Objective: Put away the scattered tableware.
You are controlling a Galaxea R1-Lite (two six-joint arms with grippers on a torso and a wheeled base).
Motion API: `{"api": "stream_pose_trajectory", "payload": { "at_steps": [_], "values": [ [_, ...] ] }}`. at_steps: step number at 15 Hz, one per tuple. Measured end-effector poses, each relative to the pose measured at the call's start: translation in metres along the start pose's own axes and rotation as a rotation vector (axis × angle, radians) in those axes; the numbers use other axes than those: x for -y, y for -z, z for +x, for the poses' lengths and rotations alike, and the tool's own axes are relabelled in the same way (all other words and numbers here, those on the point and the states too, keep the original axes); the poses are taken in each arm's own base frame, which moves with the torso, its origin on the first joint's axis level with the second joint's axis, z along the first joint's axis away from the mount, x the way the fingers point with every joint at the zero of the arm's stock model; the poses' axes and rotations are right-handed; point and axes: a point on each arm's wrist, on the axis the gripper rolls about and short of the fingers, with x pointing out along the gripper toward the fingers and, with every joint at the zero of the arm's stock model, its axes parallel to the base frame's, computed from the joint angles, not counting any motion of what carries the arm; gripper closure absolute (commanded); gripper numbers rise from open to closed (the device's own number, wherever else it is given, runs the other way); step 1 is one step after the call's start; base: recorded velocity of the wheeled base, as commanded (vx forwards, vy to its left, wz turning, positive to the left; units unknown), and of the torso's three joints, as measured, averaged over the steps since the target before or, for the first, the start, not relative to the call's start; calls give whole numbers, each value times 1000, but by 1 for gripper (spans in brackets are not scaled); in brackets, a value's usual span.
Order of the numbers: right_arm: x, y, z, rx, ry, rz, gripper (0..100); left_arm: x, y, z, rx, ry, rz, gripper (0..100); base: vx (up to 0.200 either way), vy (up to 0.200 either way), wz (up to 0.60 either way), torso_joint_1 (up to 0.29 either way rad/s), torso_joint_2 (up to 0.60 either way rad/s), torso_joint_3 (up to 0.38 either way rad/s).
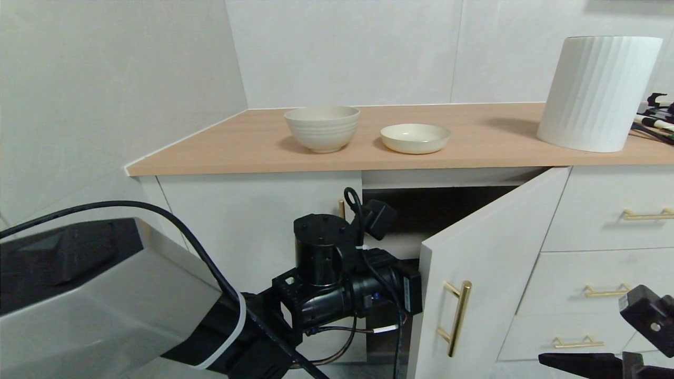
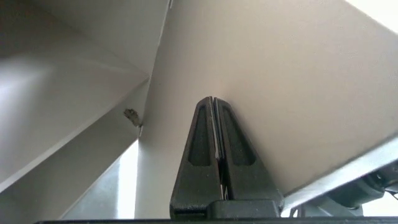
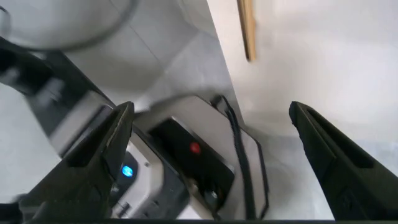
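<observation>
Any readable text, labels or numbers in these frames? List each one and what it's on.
No legible text in any view.
A small pale sticker on the right arm is too small to read.
There is no visible print on the bowl, the dish, the ribbed white container or the cabinet door.

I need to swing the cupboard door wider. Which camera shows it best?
Head view: the cupboard door stands open, its handle near the free edge. Left wrist view: a plain white panel close past the left gripper, jaws shut, probably the door's face. Right wrist view: a gold bar, door's or drawer's unclear.
</observation>
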Motion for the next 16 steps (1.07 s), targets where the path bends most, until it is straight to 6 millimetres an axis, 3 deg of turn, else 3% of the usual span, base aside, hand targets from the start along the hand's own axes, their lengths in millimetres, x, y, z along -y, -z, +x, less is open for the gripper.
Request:
{"api": "stream_pose_trajectory", "payload": {
  "at_steps": [5,8,14,16],
  "values": [
    [-1,-4,-4,36,-4,31,0,3,5,3,-23,12,-4,100,-200,0,0,1,3,4],
    [-1,-4,-5,38,-4,31,0,0,2,9,-28,7,-7,100,0,0,0,0,0,0],
    [-1,-4,-5,40,-4,31,0,-9,-6,42,-61,-12,-21,100,0,0,0,0,0,0],
    [-1,-4,-5,41,-4,30,0,-8,-9,47,-58,-6,-18,100,-200,0,0,0,0,2]
  ]
}}
